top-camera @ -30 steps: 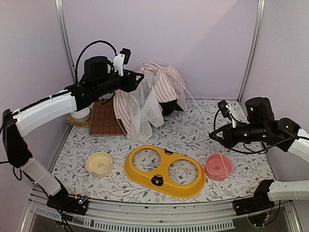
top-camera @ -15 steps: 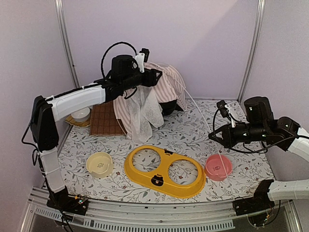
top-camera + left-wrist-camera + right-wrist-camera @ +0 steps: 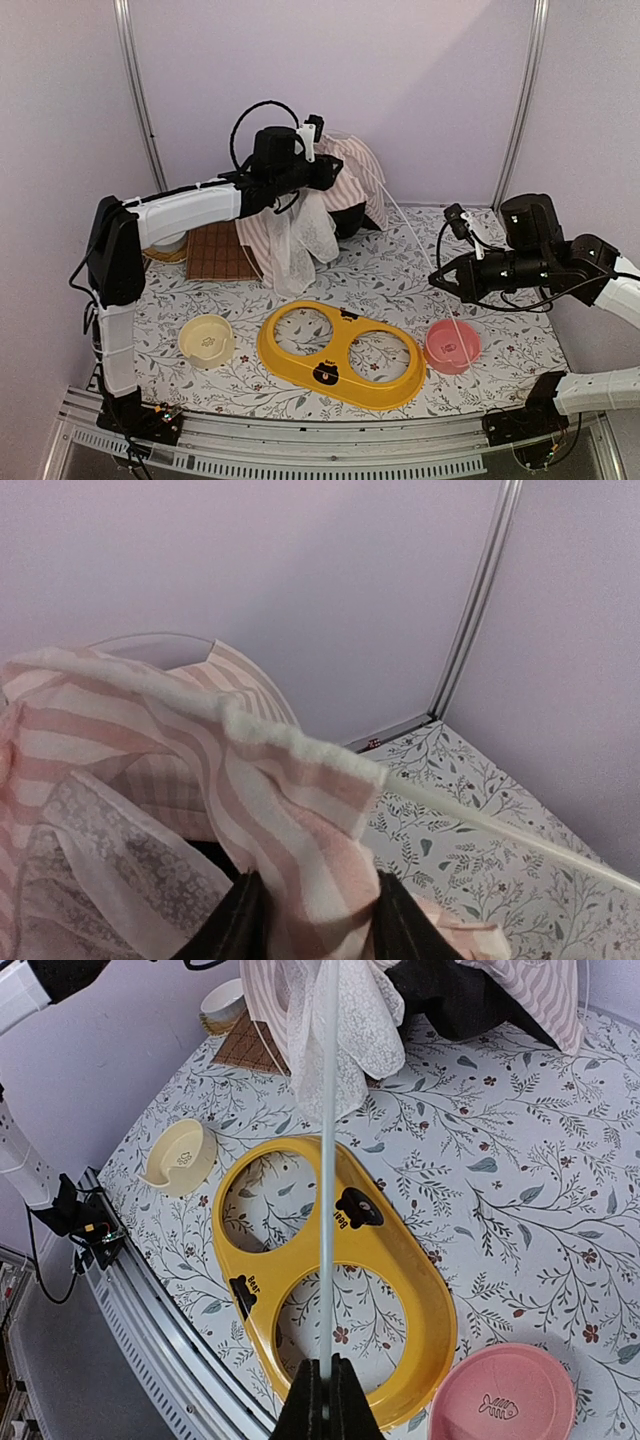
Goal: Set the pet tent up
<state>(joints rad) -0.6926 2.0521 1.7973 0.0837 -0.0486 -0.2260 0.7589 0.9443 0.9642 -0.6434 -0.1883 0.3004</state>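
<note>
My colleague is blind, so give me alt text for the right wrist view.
The right gripper pinches a thin white pole that runs up to the bunched striped tent. Beneath it, on the floral table, lie a yellow bowl stand, a cream bowl and a pink bowl.

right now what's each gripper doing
left gripper: closing on the pink-and-white striped fabric pet tent
right gripper: shut on the tent's thin white pole

I'm seeing the tent (image 3: 150,730) as soft matt striped cloth, its curtain (image 3: 110,850) as sheer lace, and its pole (image 3: 326,1160) as smooth white plastic. The tray (image 3: 428,1305) and bowl (image 3: 505,1400) are looking like glossy plastic, and the printed table cover (image 3: 520,1200) is looking matt.
</note>
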